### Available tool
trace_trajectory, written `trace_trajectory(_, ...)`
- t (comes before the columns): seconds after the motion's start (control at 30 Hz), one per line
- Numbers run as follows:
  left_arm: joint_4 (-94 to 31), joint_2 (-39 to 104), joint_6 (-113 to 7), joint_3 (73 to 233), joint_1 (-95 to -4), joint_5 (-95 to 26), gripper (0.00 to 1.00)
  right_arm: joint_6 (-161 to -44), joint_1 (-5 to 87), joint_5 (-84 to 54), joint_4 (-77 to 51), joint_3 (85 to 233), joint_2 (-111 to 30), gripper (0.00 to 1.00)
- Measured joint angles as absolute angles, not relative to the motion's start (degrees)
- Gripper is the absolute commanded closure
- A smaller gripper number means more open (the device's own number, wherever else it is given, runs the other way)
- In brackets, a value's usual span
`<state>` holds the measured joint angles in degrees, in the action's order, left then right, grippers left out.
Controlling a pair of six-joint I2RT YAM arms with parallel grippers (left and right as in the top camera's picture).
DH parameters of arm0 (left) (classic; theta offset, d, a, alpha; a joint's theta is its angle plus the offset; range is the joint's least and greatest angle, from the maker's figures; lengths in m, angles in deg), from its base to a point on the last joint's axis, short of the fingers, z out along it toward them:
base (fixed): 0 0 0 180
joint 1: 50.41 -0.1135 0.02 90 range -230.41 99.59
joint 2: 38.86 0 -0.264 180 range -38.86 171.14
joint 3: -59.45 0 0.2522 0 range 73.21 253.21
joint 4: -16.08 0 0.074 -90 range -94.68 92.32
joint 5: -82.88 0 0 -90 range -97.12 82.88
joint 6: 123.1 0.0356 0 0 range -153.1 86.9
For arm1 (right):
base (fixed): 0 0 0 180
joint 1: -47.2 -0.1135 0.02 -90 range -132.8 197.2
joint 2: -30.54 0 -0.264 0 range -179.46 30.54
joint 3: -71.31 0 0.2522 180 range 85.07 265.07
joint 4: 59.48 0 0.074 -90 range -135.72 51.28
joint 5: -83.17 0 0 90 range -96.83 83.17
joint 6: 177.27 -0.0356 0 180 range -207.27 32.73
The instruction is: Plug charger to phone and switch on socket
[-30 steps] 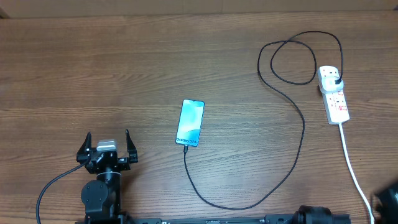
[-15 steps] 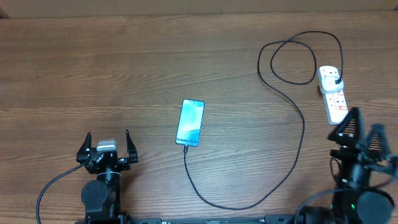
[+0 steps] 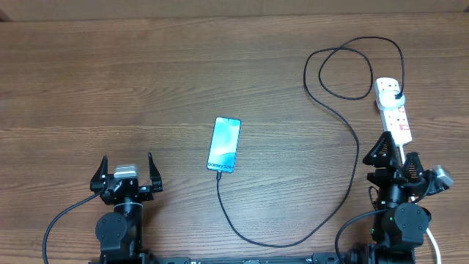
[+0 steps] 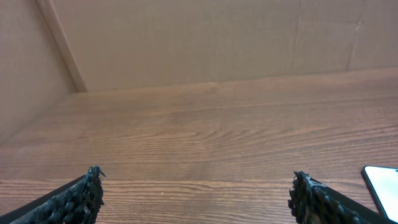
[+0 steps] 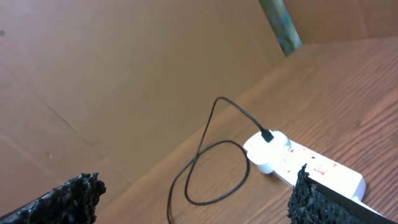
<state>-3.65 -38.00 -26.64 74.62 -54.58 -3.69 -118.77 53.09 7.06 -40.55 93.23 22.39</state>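
A slim phone (image 3: 224, 145) with black edges is glowing light blue at the centre of the wooden table (image 3: 110, 73). The thin black charger (image 3: 357, 158) is touching its lower edge and curving up to the white socket (image 3: 393, 110) at upper right. At the bottom edge, the left gripper (image 3: 126, 158) and right gripper (image 3: 397, 150) are gaping wide, holding nothing.

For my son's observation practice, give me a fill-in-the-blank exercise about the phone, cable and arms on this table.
The phone's screen faces ___.
The black cable ends in a plug seated in the white ___.
Closest to that stand the ___ arm's fingers.
The left fingers, like those, are ___.
Missing words: up; power strip; right; open.
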Motion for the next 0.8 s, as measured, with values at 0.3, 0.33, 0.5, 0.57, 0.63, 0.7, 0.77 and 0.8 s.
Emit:
trace_trajectory(0.3,-3.65,-38.0,-26.64,74.62,-54.58,-3.69,0.0,-124.0,53.09,7.04,-40.57,87.13,22.39,0.0)
trace_trajectory(0.33,-3.65,-38.0,-26.62,74.62,-54.58,-3.69,0.0,-124.37,53.09,7.04,-40.71,86.74,22.39,0.0)
trace_trajectory(0.5,-3.65,-38.0,-26.64,74.62,-54.58,-3.72,0.0,-125.27,53.09,7.06,-40.99,86.37,21.83,0.0)
trace_trajectory(0.57,-3.65,-38.0,-26.62,74.62,-54.58,-3.69,0.01,-125.44,53.09,7.06,-41.01,86.37,21.67,0.0)
trace_trajectory(0.63,-3.65,-38.0,-26.62,74.62,-54.58,-3.69,0.0,-125.62,53.09,7.04,-41.01,86.37,21.56,0.0)
trace_trajectory(0.7,-3.65,-38.0,-26.62,74.62,-54.58,-3.69,0.0,-125.68,53.09,7.06,-41.01,86.37,21.52,0.0)
trace_trajectory(0.77,-3.65,-38.0,-26.64,74.62,-54.58,-3.69,0.0,-125.83,53.09,7.06,-41.01,86.37,21.52,0.0)
trace_trajectory(0.8,-3.65,-38.0,-26.64,74.64,-54.58,-3.69,0.0,-125.86,53.09,7.04,-40.99,86.37,21.52,0.0)
